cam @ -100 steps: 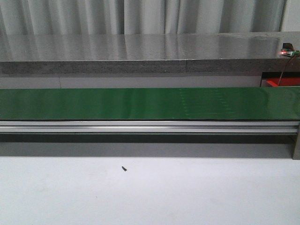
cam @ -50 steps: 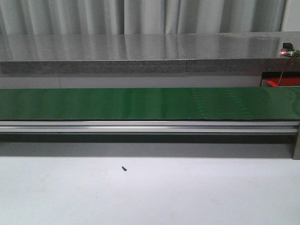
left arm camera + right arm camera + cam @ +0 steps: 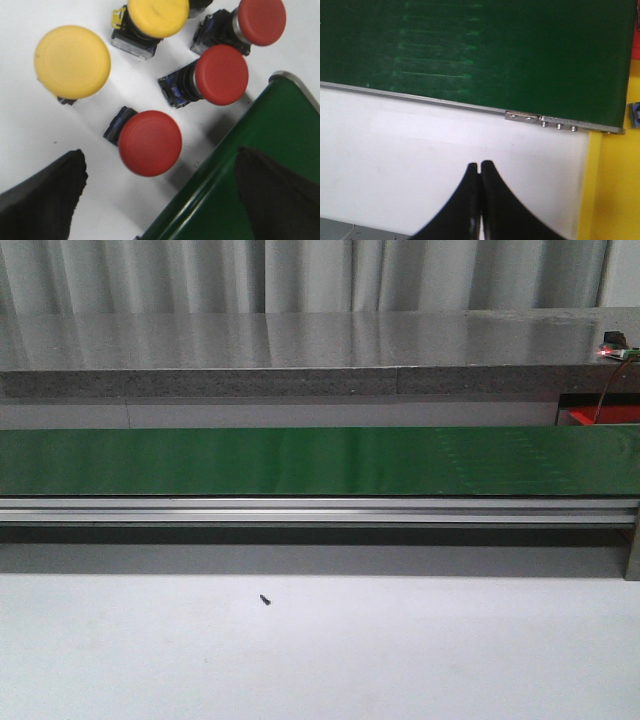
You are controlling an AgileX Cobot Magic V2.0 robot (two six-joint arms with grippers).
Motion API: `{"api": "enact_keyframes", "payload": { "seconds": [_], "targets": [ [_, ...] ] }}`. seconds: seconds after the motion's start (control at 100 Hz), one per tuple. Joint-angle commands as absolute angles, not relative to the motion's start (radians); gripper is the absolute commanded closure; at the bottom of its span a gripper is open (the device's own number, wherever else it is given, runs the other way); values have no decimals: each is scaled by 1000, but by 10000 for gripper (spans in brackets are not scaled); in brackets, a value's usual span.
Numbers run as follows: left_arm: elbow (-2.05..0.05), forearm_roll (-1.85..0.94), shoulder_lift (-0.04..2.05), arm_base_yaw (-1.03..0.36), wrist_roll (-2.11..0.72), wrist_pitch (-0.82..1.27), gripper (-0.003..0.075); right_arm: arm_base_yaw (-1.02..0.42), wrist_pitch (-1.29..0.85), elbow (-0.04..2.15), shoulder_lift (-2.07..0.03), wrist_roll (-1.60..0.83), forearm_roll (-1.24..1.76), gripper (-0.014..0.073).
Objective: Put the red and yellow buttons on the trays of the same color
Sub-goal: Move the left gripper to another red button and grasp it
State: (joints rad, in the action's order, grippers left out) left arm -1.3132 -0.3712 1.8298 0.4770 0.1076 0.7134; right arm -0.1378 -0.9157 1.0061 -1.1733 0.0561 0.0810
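Left gripper (image 3: 160,200) spread wide, nearest red button (image 3: 150,143) just ahead between its fingers, stem apparently lying flat. Right gripper (image 3: 480,200) pinched closed, empty, beside yellow tray (image 3: 610,190)

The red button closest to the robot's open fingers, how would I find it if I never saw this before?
Find the green belt in the left wrist view, then the cluster of buttons on the white table beside it. The nearest red button sits alone between the left gripper fingers, while the other two reds lie beyond it, next to the yellow ones.
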Motion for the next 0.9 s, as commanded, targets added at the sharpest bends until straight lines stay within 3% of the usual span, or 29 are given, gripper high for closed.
{"api": "enact_keyframes", "payload": {
  "seconds": [0.0, 0.89],
  "targets": [
    [-1363, -396, 1810, 457, 145, 662, 145, -137, -876, 1030, -1146, 54, 83, 700],
    [-1378, -279, 1873, 443, 151, 627, 145, -137, -866, 1030, -1146, 54, 83, 700]
  ]
}}
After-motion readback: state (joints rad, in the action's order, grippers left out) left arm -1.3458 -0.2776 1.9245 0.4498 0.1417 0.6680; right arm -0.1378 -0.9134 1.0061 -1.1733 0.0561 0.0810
